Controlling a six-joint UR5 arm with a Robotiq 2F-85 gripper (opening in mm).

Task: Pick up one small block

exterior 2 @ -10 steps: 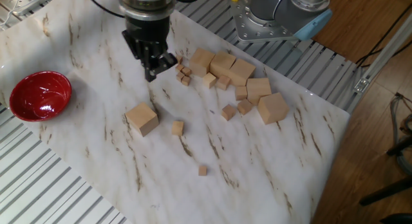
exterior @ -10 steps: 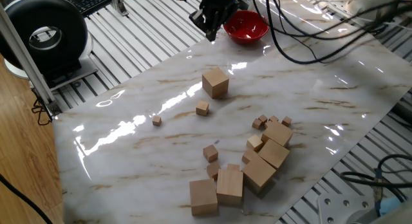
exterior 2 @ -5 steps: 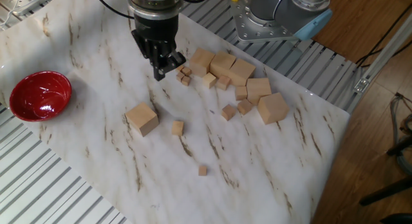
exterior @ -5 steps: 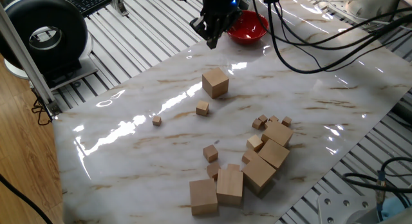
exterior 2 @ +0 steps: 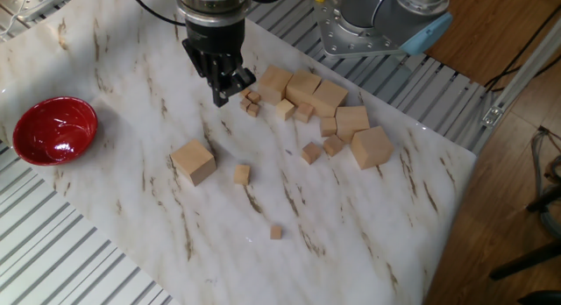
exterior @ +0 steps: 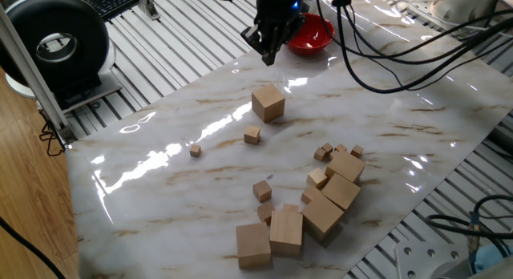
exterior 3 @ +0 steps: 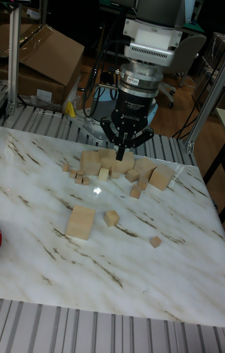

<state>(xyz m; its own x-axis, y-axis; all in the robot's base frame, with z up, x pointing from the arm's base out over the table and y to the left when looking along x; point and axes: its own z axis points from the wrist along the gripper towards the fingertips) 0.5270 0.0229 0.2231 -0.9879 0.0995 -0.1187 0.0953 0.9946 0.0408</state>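
Note:
A small block [exterior: 252,135] [exterior 2: 242,173] [exterior 3: 111,218] lies alone on the marble table, next to a big cube [exterior: 268,103] [exterior 2: 193,160] [exterior 3: 80,222]. Another small block [exterior: 262,189] [exterior 2: 312,152] sits near the pile of cubes. A tiniest cube [exterior: 195,151] [exterior 2: 275,231] [exterior 3: 155,241] lies apart. My gripper [exterior: 268,56] [exterior 2: 225,93] [exterior 3: 123,151] hangs above the table between the red bowl and the pile, well away from the lone small block. Its fingers meet at a point with nothing in them.
A red bowl [exterior: 309,34] [exterior 2: 53,130] stands at one end of the table. A pile of big and small cubes [exterior: 321,207] [exterior 2: 324,103] [exterior 3: 125,168] crowds the other side. Cables hang over the table behind the arm.
My gripper has drifted away from the red bowl toward the pile of cubes, still shut. No block has moved.

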